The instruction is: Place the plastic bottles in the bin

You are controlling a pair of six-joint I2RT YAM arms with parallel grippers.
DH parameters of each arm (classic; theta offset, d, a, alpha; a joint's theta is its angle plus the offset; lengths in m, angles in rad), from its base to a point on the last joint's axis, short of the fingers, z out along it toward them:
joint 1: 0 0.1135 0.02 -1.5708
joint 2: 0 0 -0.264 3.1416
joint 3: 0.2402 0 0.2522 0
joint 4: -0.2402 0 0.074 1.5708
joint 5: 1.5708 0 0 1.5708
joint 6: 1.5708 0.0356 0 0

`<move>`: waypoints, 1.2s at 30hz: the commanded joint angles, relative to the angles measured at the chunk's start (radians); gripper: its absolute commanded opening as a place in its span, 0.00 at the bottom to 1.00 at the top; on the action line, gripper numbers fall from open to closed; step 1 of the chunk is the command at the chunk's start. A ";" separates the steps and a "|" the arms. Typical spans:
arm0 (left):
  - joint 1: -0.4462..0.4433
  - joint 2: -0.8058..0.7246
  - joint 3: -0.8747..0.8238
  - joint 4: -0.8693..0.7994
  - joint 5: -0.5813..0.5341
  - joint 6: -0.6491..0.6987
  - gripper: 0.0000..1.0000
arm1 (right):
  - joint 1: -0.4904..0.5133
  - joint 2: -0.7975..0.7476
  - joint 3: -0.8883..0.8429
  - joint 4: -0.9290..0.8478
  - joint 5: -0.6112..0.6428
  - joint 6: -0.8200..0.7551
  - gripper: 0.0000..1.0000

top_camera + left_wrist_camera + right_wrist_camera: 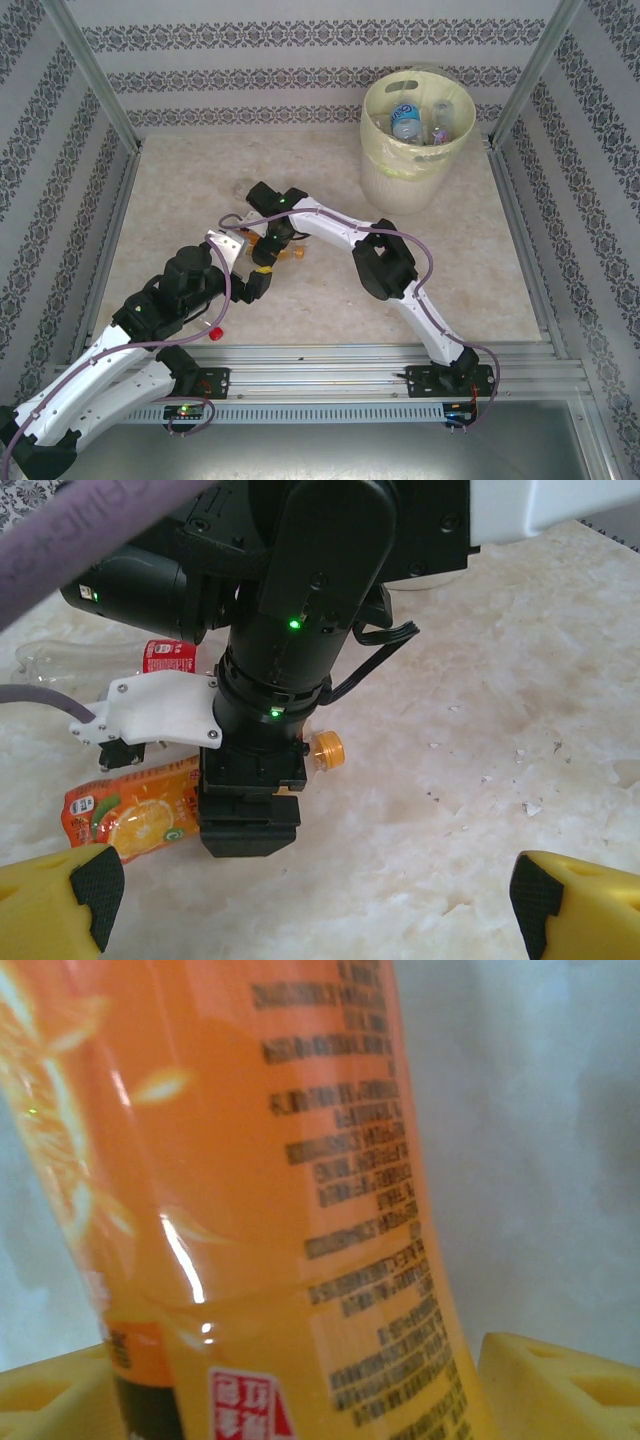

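An orange-labelled plastic bottle point(291, 256) lies on its side on the table, its label point(130, 815) to the left and its orange cap point(327, 750) to the right. My right gripper point(300, 1390) is down over it. The bottle point(280, 1210) lies between the yellow fingers, with a thin gap still at the right finger point(560, 1385). My left gripper point(310, 900) hovers wide open just in front, holding nothing. A clear bottle with a red label point(165, 657) lies behind the right wrist point(290, 630). The pale-yellow bin point(400, 170) stands at the back right with several bottles point(408, 128) inside.
A red cap point(215, 330) lies near the front rail beside the left arm. The two arms crowd together at the table's left middle. Metal posts and patterned walls close in the table on three sides.
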 commanded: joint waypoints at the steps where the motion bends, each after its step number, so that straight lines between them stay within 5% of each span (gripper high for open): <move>1: 0.008 -0.002 0.010 -0.012 0.002 -0.005 1.00 | 0.005 0.007 0.021 -0.031 -0.032 0.003 0.74; 12: 0.009 -0.017 0.000 0.037 0.066 0.006 1.00 | -0.023 -0.162 -0.158 0.128 -0.139 0.095 0.58; 25: 0.009 0.068 -0.016 0.302 0.203 0.001 1.00 | -0.137 -0.565 -0.521 0.374 -0.268 0.258 0.58; 36: 0.009 0.305 0.066 0.668 0.234 -0.059 1.00 | -0.234 -0.842 -0.581 0.357 -0.235 0.312 0.58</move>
